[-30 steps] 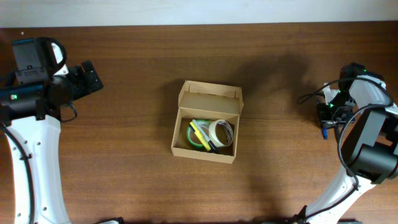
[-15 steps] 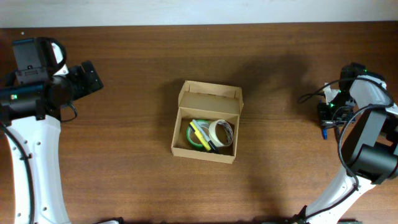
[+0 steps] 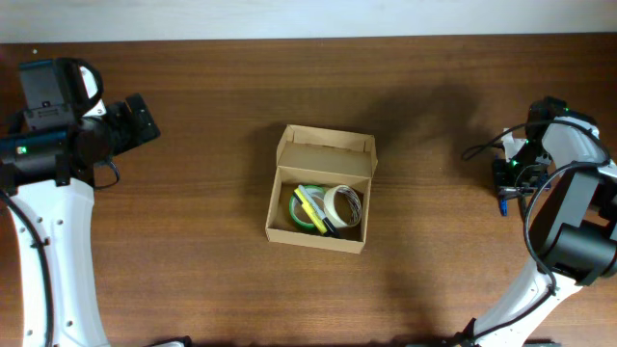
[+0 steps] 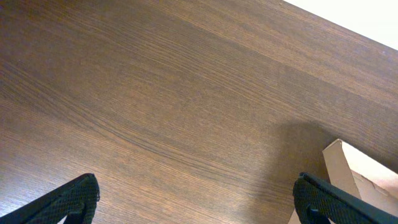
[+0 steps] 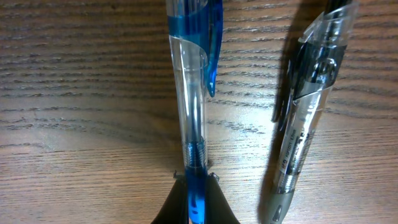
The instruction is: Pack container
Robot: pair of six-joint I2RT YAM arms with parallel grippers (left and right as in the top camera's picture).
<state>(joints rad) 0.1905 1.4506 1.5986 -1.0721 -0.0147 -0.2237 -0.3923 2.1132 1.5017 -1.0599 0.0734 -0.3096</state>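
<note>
Right gripper (image 5: 194,202) pinched shut on a blue pen (image 5: 189,93); left gripper (image 4: 199,199) spread wide, holding nothing.
The right jaws clamp the near end of the blue pen, which lies on the table (image 3: 193,251) and runs straight out ahead of the fingers. A black pen (image 5: 306,106) lies just beside it, not touching. The left gripper hangs above bare wood. The container (image 3: 325,157) sits open between the two grippers, well apart from both, with tape rolls (image 3: 328,206) inside.
</note>
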